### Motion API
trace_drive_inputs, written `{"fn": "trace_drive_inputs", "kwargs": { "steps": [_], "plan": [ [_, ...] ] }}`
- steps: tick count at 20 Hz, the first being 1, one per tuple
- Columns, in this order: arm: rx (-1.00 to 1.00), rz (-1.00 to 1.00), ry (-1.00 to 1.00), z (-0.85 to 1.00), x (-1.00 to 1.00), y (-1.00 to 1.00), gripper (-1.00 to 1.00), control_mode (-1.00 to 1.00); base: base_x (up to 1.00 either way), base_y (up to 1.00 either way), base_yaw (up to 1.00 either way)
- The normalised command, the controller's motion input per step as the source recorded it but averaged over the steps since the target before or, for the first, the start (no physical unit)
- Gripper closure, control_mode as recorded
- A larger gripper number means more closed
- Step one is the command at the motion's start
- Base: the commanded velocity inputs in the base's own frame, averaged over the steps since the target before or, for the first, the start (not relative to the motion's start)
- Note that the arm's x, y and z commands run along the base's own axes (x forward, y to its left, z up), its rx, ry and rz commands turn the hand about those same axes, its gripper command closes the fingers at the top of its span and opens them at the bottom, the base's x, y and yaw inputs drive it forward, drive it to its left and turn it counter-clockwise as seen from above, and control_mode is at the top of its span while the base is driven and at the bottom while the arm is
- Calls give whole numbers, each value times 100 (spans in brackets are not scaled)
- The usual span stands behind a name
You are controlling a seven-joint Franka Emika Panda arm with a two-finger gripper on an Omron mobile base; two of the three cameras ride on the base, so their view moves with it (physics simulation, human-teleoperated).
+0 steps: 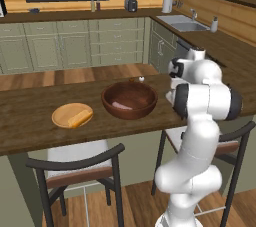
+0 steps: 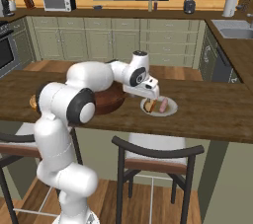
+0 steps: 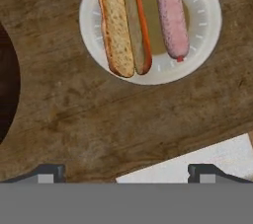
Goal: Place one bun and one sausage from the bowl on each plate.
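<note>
Claw [image 3: 126, 173] is hanging open over the counter [image 3: 99, 119], holding nothing. Just beyond it, the pale plate [image 3: 202, 45] is carrying a bun [image 3: 116, 28] and sausage [image 3: 173, 16] (sausage likely slick, firm; pinch mid-length). Left of that, the bowl [image 1: 129, 99], then the tan plate [image 1: 62, 116], bearing a bun [image 1: 80, 118], probably soft, light.

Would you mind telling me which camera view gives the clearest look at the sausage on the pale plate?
The hand view: it looks straight down on the pink sausage, lying whole on the pale plate beside the split bun. The right base view shows the sausage small and side-on, just past the hand. In the left base view the arm stands in front of that spot.
</note>
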Motion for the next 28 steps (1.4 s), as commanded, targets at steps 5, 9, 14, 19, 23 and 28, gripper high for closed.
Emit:
{"fn": "trace_drive_inputs", "kwargs": {
  "steps": [5, 9, 14, 19, 23, 28],
  "plan": [
    [0, 2, 0, 26, -3, 90, -100, -100, 0, 0, 0],
    [0, 5, 2, 6, 0, 86, -100, -100, 0, 0, 0],
    [0, 9, 0, 0, 23, 78, -100, -100, 0, 0, 0],
    [3, 28, 8, 0, 40, 57, -100, -100, 0, 0, 0],
    [2, 42, 8, -10, 36, 52, -100, -100, 0, 0, 0],
    [5, 34, 2, -6, 29, 48, -100, -100, 0, 0, 0]
  ]
}}
